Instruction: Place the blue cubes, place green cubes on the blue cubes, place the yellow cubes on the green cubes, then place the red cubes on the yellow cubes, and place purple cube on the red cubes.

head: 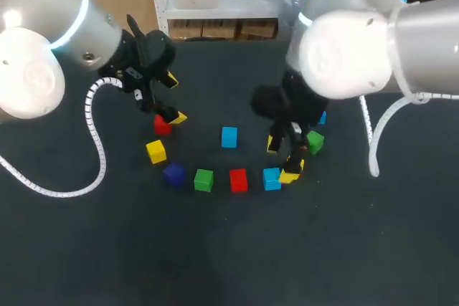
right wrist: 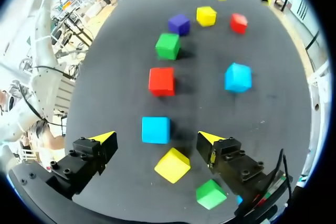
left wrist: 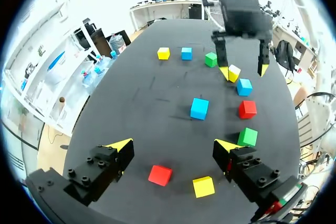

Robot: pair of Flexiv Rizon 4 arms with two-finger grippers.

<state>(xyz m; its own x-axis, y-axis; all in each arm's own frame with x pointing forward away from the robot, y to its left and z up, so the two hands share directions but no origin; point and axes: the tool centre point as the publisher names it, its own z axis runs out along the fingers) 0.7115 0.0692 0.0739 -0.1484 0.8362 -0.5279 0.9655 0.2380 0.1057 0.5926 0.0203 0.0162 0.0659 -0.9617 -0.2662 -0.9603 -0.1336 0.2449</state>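
Blue cubes, three seen, none stacked, all lying singly on the dark table (head: 215, 263).
- Central blue cube (head: 229, 137): alone near the table's middle.
- Row blue cube (head: 271, 178): closes a curved row on the robot's side of the middle. The row runs purple cube (head: 173, 174), green cube (head: 204, 180), red cube (head: 238, 180), then this one, each apart from its neighbour.
- Far blue cube (left wrist: 186, 53): toward the table's right edge, near a far yellow cube (left wrist: 163, 53).

Other cubes:
- Turned yellow cube (right wrist: 172, 164): just beside the row blue cube, set cornerwise to it.
- Second green cube (head: 315, 141): on the right-edge side of the right gripper.
- Second red cube (left wrist: 160, 174) and left yellow cube (left wrist: 203, 186): near each other, toward the table's left edge, beyond the purple cube.

Grippers:
- Left gripper (left wrist: 174, 145): fingers spread wide, holding nothing. The second red cube lies on the table below them, and neither finger touches it.
- Right gripper (right wrist: 156, 137): fingers spread wide, holding nothing. The turned yellow cube lies between them, nearer one finger and not clasped. The row blue cube is just ahead of the tips.
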